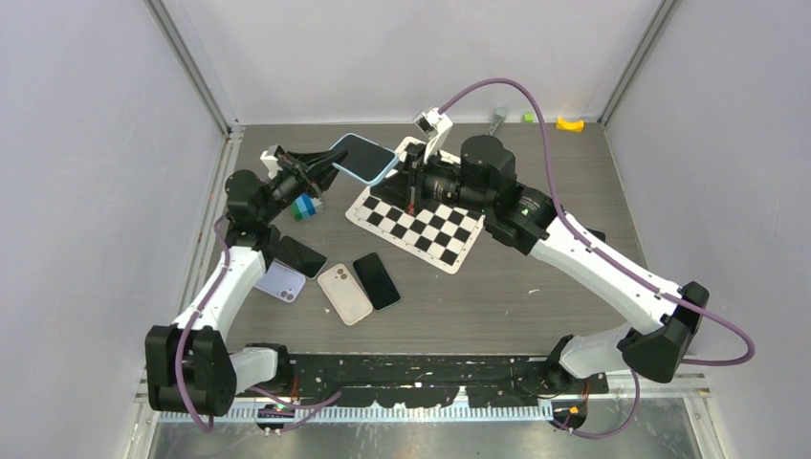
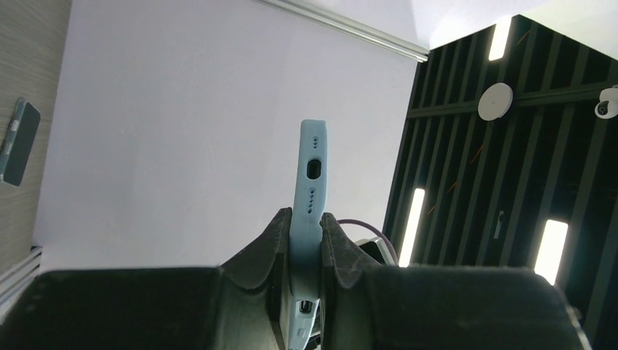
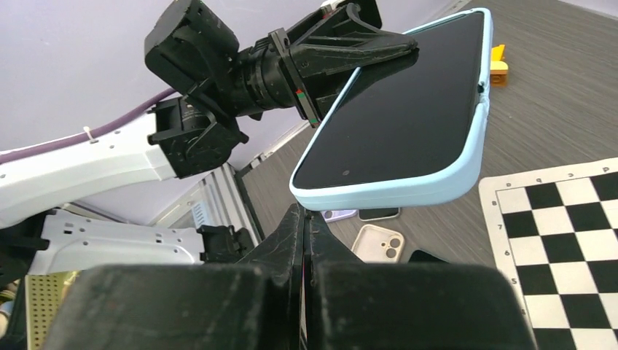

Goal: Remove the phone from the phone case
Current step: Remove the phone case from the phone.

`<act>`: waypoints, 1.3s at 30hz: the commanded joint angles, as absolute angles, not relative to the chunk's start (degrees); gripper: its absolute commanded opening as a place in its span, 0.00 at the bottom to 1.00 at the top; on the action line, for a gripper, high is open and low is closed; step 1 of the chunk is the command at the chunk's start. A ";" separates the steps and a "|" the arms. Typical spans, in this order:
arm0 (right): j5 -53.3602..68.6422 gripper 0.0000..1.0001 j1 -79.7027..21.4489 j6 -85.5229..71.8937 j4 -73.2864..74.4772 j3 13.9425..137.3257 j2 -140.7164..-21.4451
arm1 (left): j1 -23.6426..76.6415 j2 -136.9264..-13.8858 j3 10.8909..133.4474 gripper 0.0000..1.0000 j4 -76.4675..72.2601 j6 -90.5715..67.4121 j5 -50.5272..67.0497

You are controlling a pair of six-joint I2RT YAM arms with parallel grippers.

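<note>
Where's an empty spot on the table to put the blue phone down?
Two bare patches: the tabletop between the checkerboard and the arm bases, and the far right corner near the yellow thing. The left side is crowded with loose phones and cases, below where the left gripper holds the blue phone.

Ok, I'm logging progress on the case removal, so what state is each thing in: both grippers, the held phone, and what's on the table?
blue phone case: held in the air, phone still inside
phone: screen dark, seated in the case
left gripper: shut on the case
right gripper: shut, holding nothing, close to the case
black phone: flat on the table, screen dark
cream case: flat on the table, back up
</note>
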State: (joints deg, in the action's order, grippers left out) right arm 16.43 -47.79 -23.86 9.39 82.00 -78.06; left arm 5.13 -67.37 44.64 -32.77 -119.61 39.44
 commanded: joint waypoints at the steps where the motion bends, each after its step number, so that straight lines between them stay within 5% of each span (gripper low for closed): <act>1: 9.89 0.01 -47.29 -19.20 11.23 83.43 -78.60 | 6.92 -65.80 45.51 0.00 -41.40 -131.16 43.07; 5: 9.83 0.02 -47.22 -21.54 9.61 82.64 -77.30 | 6.81 -66.06 45.79 0.00 -42.81 -129.75 41.73; 10: 13.54 0.68 -47.20 -30.93 2.08 78.55 -74.67 | 5.18 -66.46 45.94 0.00 -43.95 -126.02 41.21; 13: 16.62 0.79 -47.20 -35.58 -4.71 75.97 -73.99 | 4.34 -66.53 46.10 0.00 -43.25 -124.57 41.47; 28: 17.94 0.81 -47.20 -43.21 -12.47 76.50 -76.14 | 4.32 -66.95 46.66 0.00 -42.23 -123.74 42.07; 32: 16.90 0.67 -47.25 -40.95 -7.79 78.94 -77.57 | 4.35 -67.05 46.83 0.00 -41.75 -124.08 42.48; 36: 18.53 0.43 -47.20 -33.74 -2.42 80.86 -78.63 | 4.35 -66.85 46.49 0.00 -40.15 -124.67 43.54; 39: 21.41 0.38 -47.15 -26.81 3.03 83.64 -79.55 | 4.34 -66.77 45.82 0.00 -39.44 -125.21 44.13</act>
State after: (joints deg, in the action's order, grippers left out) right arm 18.22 -46.83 -38.83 -2.72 78.13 -78.76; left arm 4.23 -67.51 44.66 -37.89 -119.66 42.09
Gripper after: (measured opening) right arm 0.431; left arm 0.153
